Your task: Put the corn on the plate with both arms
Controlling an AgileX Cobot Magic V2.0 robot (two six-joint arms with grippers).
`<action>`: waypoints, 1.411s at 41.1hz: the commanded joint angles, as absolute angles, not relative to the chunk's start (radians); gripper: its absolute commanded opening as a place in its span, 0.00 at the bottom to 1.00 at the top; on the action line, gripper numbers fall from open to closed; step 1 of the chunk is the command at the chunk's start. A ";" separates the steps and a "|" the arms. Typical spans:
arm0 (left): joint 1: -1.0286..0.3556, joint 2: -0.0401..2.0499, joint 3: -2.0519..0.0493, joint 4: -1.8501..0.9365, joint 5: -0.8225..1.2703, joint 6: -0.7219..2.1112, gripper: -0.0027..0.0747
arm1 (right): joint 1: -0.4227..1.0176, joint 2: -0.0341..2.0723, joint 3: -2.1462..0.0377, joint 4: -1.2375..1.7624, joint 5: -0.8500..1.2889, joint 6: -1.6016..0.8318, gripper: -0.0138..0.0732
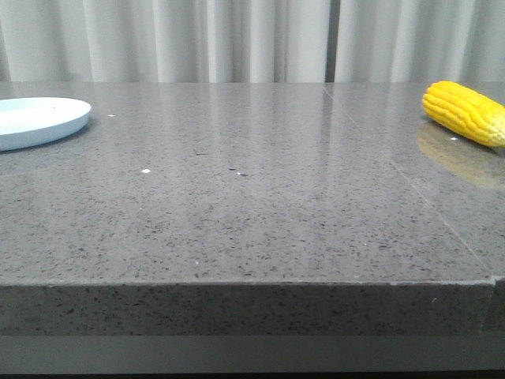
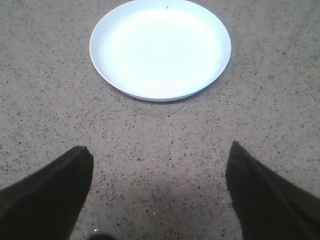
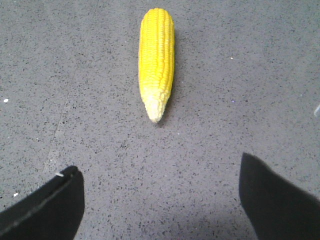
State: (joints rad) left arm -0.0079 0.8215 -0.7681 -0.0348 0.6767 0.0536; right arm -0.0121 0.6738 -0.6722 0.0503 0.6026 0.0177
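Front view: corn [image 1: 467, 111] lying far right on grey speckled countertop [image 1: 252, 213], pale blue-white plate [image 1: 35, 121] far left, well apart. Nothing in plate. Left gripper [image 2: 159, 192] spread wide facing plate; right gripper [image 3: 160, 197] spread wide facing corn's pale tip. No readable writing.

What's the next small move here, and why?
Probably advance the right gripper toward the corn and lower over it. The corn lies loose on the table at the far right, apart from the plate at the far left. The right wrist view shows its pale tip pointing at the open, empty fingers. The left gripper is open before the empty plate.
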 commanded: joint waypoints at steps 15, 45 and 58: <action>0.018 1.076 -1.008 0.035 0.733 0.053 0.74 | -0.018 0.679 -0.696 0.048 0.538 0.006 0.91; 0.279 1.679 -1.479 -0.397 0.901 0.365 0.74 | -0.018 0.679 -0.696 0.048 0.538 0.006 0.91; 0.279 1.818 -1.552 -0.397 0.890 0.365 0.74 | -0.018 0.679 -0.696 0.048 0.538 0.006 0.91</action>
